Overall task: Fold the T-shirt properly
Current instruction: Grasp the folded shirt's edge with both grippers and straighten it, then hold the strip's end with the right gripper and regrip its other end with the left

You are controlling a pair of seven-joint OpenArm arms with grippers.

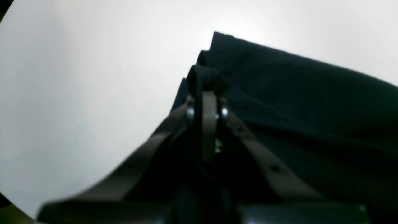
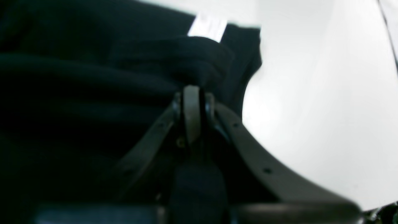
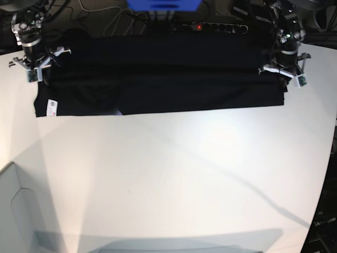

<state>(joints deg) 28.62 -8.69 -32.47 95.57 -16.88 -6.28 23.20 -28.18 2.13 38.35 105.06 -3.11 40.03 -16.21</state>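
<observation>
T-shirt (image 3: 158, 79) black, stretched across white table (image 3: 174, 174); small white label (image 3: 51, 107), writing unreadable. Left gripper (image 1: 207, 85) and right gripper (image 2: 192, 88) each pinch bunched cloth.

- The T-shirt (image 3: 158, 84) is plain black cloth, folded into a long band stretched sideways across the far edge of the white counter (image 3: 174, 174).
- Both its ends are bunched in layered folds.
- A small white label (image 3: 51, 107) shows near one end.
</observation>
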